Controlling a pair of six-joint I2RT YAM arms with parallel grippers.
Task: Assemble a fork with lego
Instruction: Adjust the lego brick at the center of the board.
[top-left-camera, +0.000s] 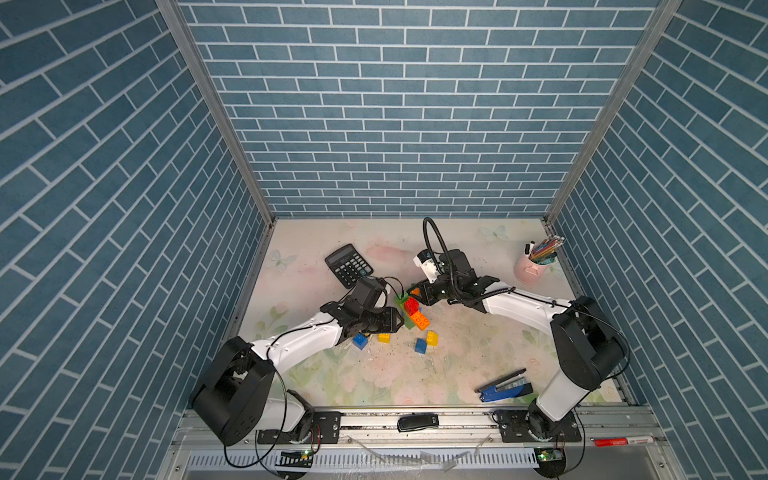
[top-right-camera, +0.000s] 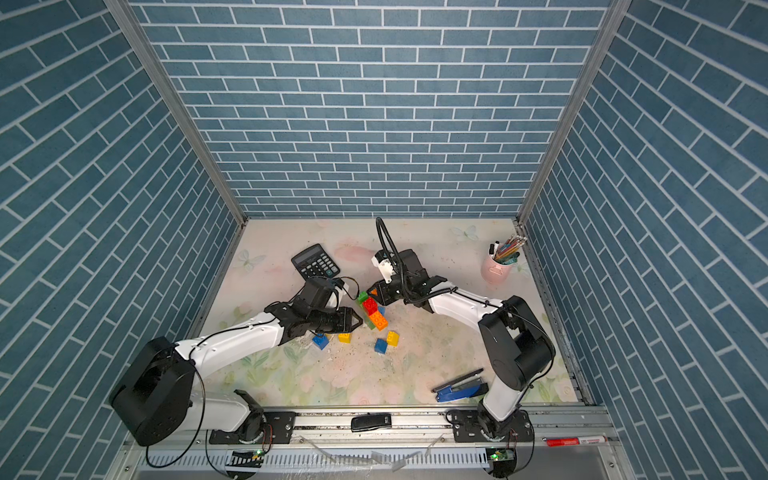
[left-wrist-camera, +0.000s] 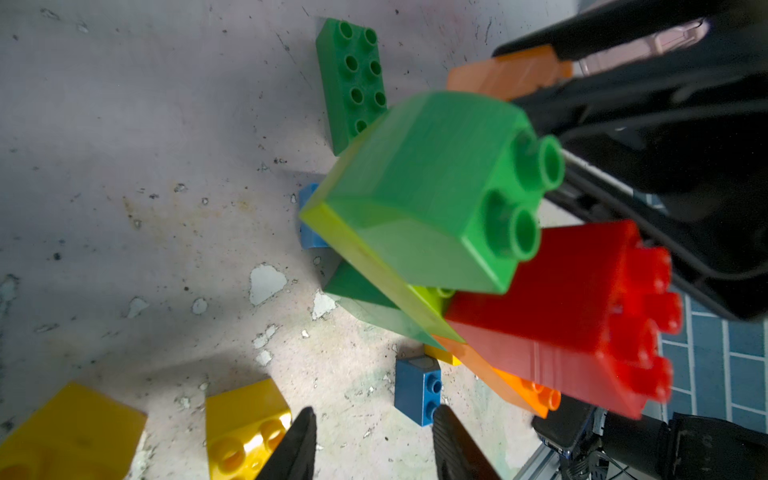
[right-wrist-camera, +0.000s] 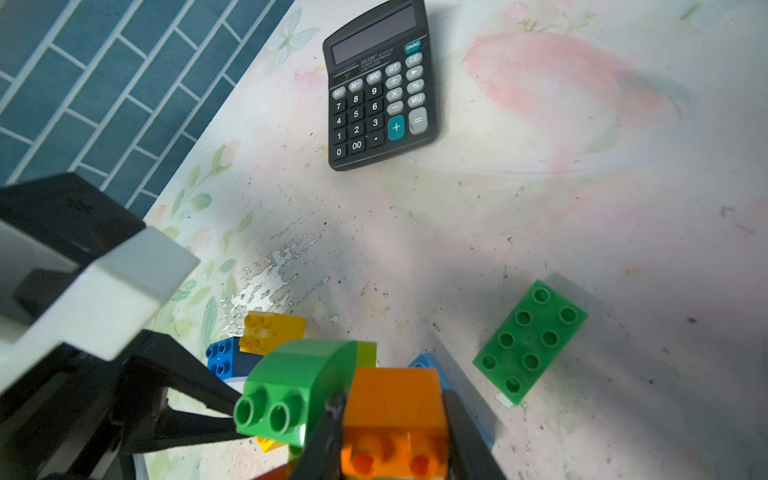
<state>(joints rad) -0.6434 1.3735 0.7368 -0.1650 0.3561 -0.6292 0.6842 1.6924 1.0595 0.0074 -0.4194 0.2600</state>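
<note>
Nearest the front edge of the counter (top-left-camera: 478, 324), the blue stapler (top-left-camera: 505, 388) lies at about 4 o'clock from the lego stack (top-left-camera: 411, 307), well apart from it. Farther in, at the stack's 5 o'clock, a loose blue brick (top-left-camera: 421, 345) and a loose yellow brick (top-left-camera: 432, 338) sit just beside each other. The stack leans rather than standing square, and it is unclear whether its base rests flat. The left end effector (left-wrist-camera: 376, 444) is at the stack's 8 o'clock, jaws spread with nothing between them. At 1 o'clock the right end effector (right-wrist-camera: 392, 436) pinches an orange brick (right-wrist-camera: 395, 399) just beside the green top brick (right-wrist-camera: 291, 382). Beyond, at 10 o'clock, lies the calculator (right-wrist-camera: 380, 87).

The likely trouble is that nothing clamps the stack. A slanted push from the orange brick may tip it onto the loose bricks, or split a joint instead of seating the studs. The two end effectors are also close enough to knock each other.
</note>
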